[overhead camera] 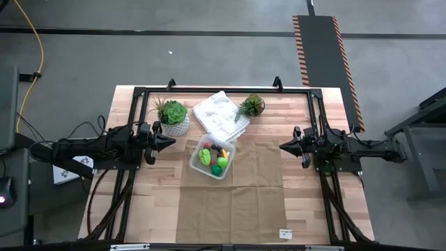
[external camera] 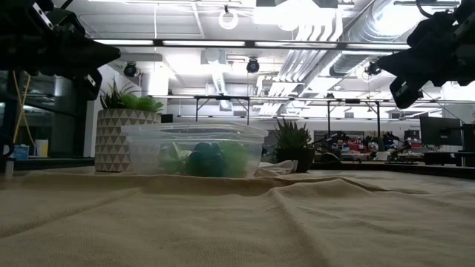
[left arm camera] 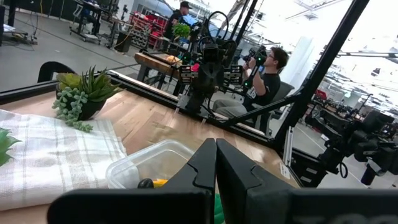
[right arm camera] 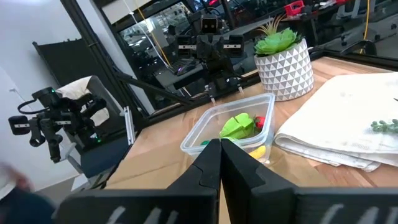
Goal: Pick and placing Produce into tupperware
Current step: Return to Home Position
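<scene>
The clear square tupperware [overhead camera: 212,157] stands on the tan cloth at the table's middle. The produce [overhead camera: 214,159] lies inside it: green, red, dark and yellow pieces, also seen as the produce [right arm camera: 241,126] in the right wrist view. My left gripper [overhead camera: 171,141] hovers shut, level, to the tupperware's left. My right gripper [overhead camera: 282,147] hovers shut, level, to its right. Neither touches anything.
A folded white cloth [overhead camera: 221,115] lies behind the tupperware. A plant in a white patterned pot [overhead camera: 173,118] stands at the back left, a small dark potted plant [overhead camera: 251,106] at the back right. A person [left arm camera: 267,68] sits beyond the table.
</scene>
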